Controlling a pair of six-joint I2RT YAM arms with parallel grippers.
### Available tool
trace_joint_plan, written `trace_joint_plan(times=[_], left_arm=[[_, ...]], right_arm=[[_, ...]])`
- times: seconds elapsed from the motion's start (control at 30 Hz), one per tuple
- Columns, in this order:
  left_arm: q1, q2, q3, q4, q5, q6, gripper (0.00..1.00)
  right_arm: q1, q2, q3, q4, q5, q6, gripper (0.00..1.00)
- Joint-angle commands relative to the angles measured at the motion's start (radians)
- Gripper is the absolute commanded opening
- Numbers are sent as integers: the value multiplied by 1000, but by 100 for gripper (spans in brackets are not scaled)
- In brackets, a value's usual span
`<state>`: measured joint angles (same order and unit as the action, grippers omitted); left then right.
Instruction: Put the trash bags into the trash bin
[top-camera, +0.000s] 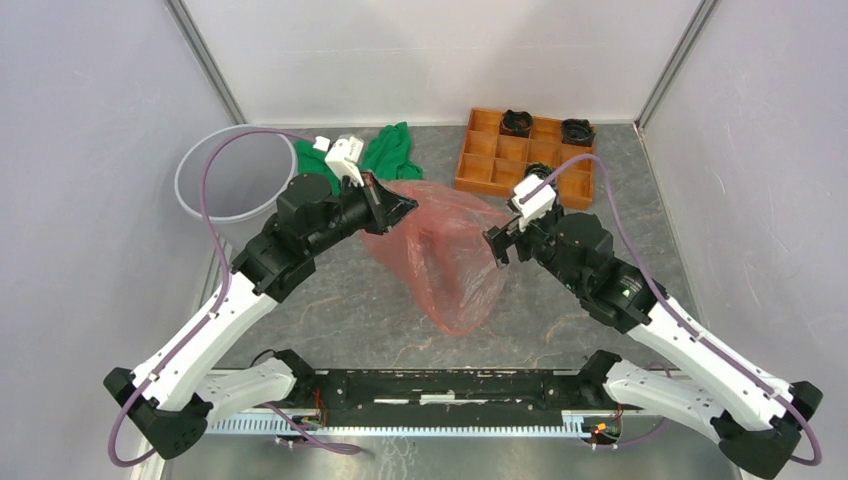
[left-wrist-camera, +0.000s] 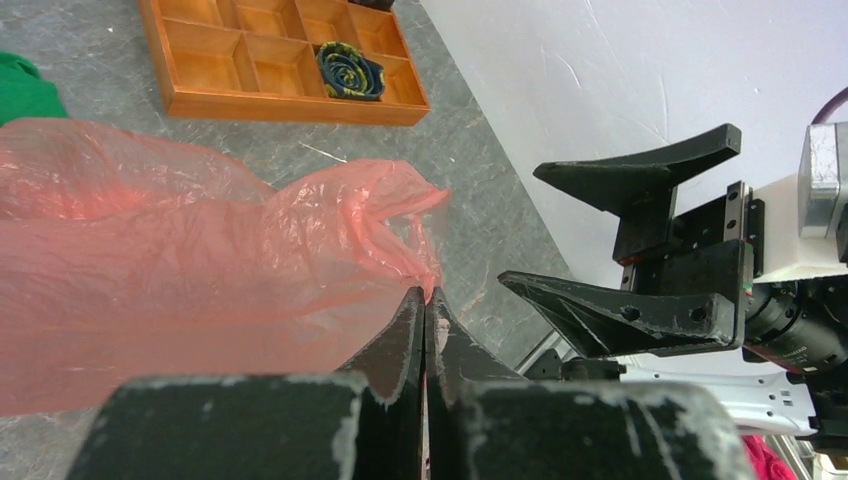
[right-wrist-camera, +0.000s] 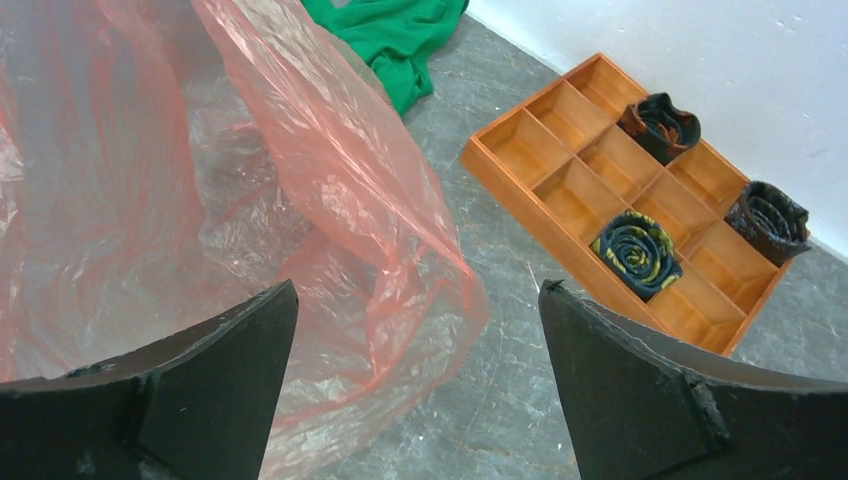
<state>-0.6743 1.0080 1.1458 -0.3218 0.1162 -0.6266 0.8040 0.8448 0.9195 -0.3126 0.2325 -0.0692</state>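
Note:
The red-orange translucent trash bag (top-camera: 447, 255) hangs from my left gripper above the table's middle, wrinkled. My left gripper (top-camera: 400, 207) is shut on the bag's upper edge; in the left wrist view (left-wrist-camera: 427, 296) its jaws pinch the film (left-wrist-camera: 200, 260) at their tips. My right gripper (top-camera: 497, 243) is open and empty at the bag's right edge; in the right wrist view (right-wrist-camera: 418, 290) the bag (right-wrist-camera: 250, 200) lies below and left between the spread jaws. The light grey trash bin (top-camera: 200, 160) stands at the far left, behind the left arm, partly hidden by it.
A green cloth (top-camera: 385, 150) lies at the back beside the bin. An orange-brown compartment tray (top-camera: 490, 165) with dark rolled items stands at the back right, also in the right wrist view (right-wrist-camera: 560, 180). Grey walls close in left, right and back.

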Motion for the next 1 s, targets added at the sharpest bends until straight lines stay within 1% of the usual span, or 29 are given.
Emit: trace_joint_plan(times=[0.0,0.17,0.23,0.3,0.4,0.5,0.67,0.7,0.73,0.77,0.8,0.83,0.87,0.93,0.97], left_arm=[[1,-35,2,30,26,54,2],[1,-54,5,-5,45,66,2],[1,-62,1,-14,51,69,2],[1,-69,-1,-23,52,76,2],[1,-77,-3,-39,53,89,2],[1,-86,-7,-53,45,100,2],[1,-103,-9,-89,17,133,2],[1,-108,-11,-97,6,142,2],[1,-114,-17,-100,-4,151,2],[1,-121,-22,-102,-17,160,2],[1,-126,-24,-108,-35,166,2],[1,-128,-21,-118,-57,171,2],[1,-125,-12,-139,-84,176,5],[1,-121,16,-186,-139,179,19],[0,-119,34,-210,-169,182,28]], right_arm=[[0,68,47,76,-48,-38,98],[-1,156,43,189,-92,-121,98],[-1,188,76,211,-69,-158,98],[0,220,102,240,-81,-189,98],[-2,253,107,300,-169,-233,98],[-10,297,96,398,-272,-245,98],[-22,358,74,500,-345,-233,97],[-28,367,61,529,-357,-223,94],[-34,375,49,559,-370,-207,87],[-40,384,34,602,-376,-174,75],[-48,390,23,638,-389,-137,47],[-53,392,14,667,-386,-90,26],[-55,388,10,676,-373,-53,14],[-55,363,6,647,-343,-11,10],[-55,343,3,618,-306,8,6]])
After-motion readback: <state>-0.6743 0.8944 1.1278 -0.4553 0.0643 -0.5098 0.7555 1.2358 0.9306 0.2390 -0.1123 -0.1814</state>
